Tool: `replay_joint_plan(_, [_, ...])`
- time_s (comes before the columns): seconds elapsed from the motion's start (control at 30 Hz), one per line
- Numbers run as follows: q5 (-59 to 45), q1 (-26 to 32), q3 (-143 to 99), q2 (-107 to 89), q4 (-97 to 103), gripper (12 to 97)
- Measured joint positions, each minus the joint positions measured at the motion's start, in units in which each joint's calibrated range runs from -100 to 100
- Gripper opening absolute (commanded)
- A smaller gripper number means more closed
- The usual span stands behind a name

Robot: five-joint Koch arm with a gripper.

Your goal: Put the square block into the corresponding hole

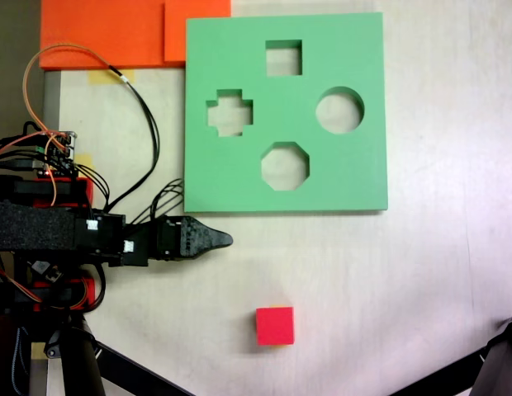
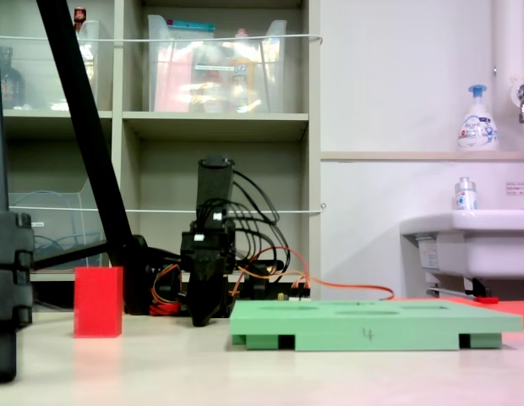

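Note:
The square block (image 1: 275,325), a small red cube, rests on the pale table below the green foam board (image 1: 355,177); in the low fixed view the block (image 2: 98,301) stands left of the arm. The corresponding hole (image 1: 283,58) is the square cut-out near the board's far edge, above the cross, round and octagonal cut-outs. My gripper (image 1: 229,240) lies just below the board's lower left corner and well up-left of the block. It is part open and holding nothing. Seen from table level, the gripper (image 2: 199,320) hangs low beside the board (image 2: 363,323).
Orange foam sheets (image 1: 107,33) lie past the board's top left corner. Loose cables (image 1: 149,124) loop between the arm base and the board. Black tripod legs (image 1: 124,371) cross the bottom corners. A shelf unit (image 2: 220,127) and a sink (image 2: 465,245) stand behind the table.

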Motion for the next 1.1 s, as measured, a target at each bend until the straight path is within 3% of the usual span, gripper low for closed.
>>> replay_joint_plan(1.1, [1.0,0.2,0.0,0.0,0.0,49.4])
